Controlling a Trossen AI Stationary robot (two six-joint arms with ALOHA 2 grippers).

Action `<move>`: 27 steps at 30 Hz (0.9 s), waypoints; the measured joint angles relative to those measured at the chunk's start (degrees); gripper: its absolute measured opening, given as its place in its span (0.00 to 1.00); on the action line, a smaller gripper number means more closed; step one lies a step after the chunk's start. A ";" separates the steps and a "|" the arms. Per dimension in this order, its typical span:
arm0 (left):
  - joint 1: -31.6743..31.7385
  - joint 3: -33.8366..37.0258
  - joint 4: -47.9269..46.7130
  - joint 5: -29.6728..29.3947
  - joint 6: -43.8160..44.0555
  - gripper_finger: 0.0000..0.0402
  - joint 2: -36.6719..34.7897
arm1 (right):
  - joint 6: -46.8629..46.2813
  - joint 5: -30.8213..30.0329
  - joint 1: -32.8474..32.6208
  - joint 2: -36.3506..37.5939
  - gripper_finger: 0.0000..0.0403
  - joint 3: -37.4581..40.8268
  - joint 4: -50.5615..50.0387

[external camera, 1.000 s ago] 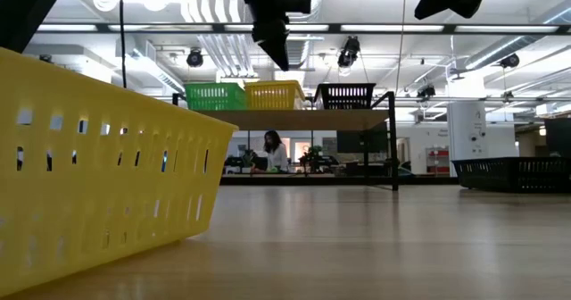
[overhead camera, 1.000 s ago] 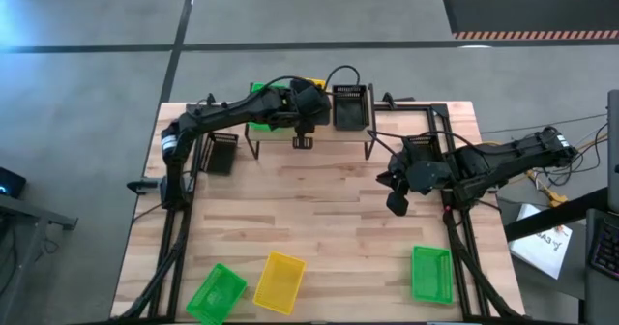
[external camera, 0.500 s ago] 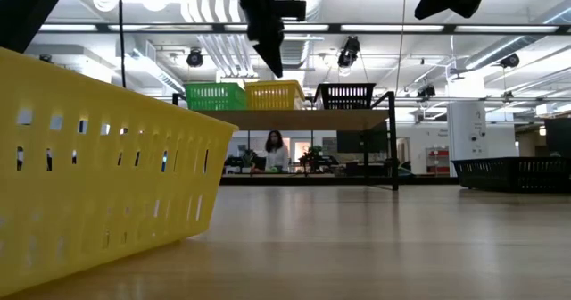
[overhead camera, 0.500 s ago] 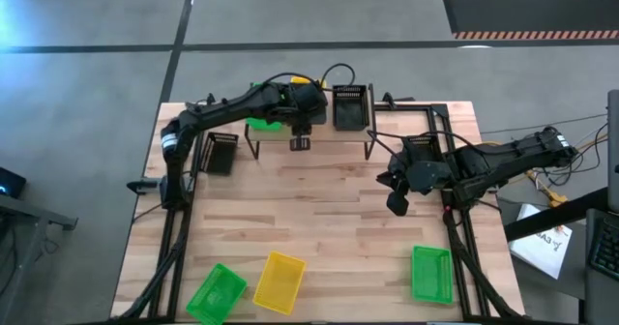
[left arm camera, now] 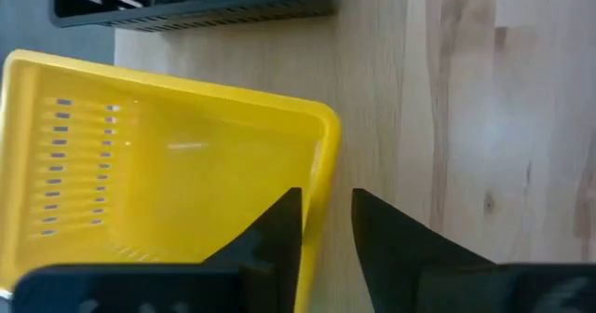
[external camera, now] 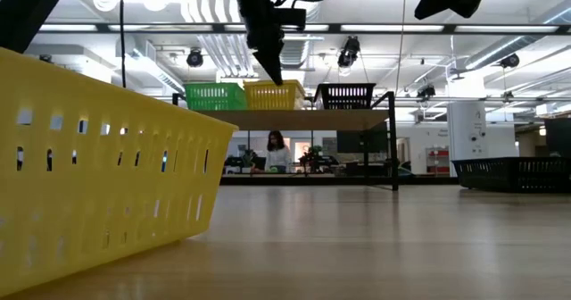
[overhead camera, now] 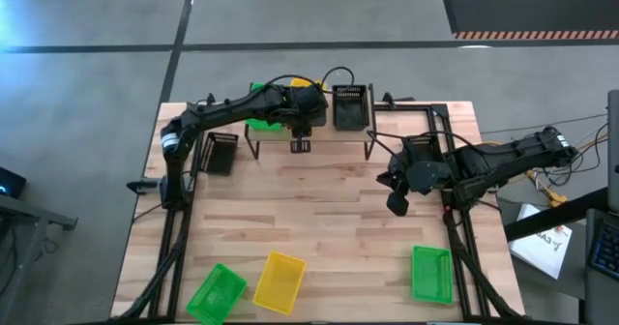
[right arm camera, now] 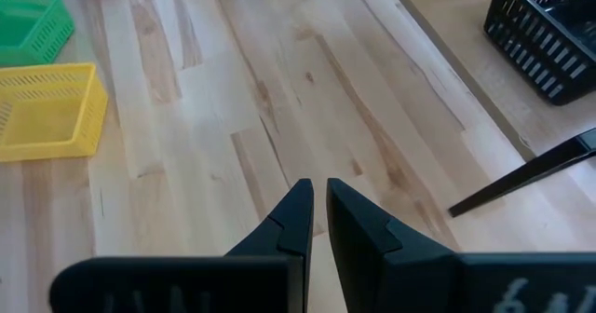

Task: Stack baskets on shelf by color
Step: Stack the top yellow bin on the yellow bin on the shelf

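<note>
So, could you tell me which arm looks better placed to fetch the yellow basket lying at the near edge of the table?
Probably the right. The right gripper hangs free over the table, while the left gripper is at the yellow basket on the shelf. The loose yellow basket lies nearer the near edge than either gripper.

At the top centre of the high view, the shelf (overhead camera: 319, 132), with three baskets (external camera: 277, 95) side by side on it. Just left of the shelf, one more basket (overhead camera: 221, 153) on the table (overhead camera: 319, 219). Along the bottom edge, three others (overhead camera: 280, 281): two at lower left, one at lower right.
</note>
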State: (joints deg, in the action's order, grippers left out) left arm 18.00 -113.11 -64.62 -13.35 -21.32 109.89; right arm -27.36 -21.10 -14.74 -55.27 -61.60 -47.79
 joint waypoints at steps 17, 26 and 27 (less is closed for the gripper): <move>-0.50 -0.23 3.13 2.35 0.00 0.02 0.02 | 0.33 0.00 0.00 0.00 0.07 0.01 0.01; -0.52 -0.23 3.13 2.35 -0.52 0.06 -0.11 | 0.33 0.01 0.00 0.00 0.07 0.02 0.01; -0.54 -0.23 3.13 2.37 -0.57 0.08 -0.11 | 0.33 0.02 0.00 0.00 0.07 0.02 0.02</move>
State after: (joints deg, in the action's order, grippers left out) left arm 17.45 -113.34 -61.49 -10.98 -21.89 109.78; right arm -27.03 -21.08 -14.74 -55.27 -61.58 -47.77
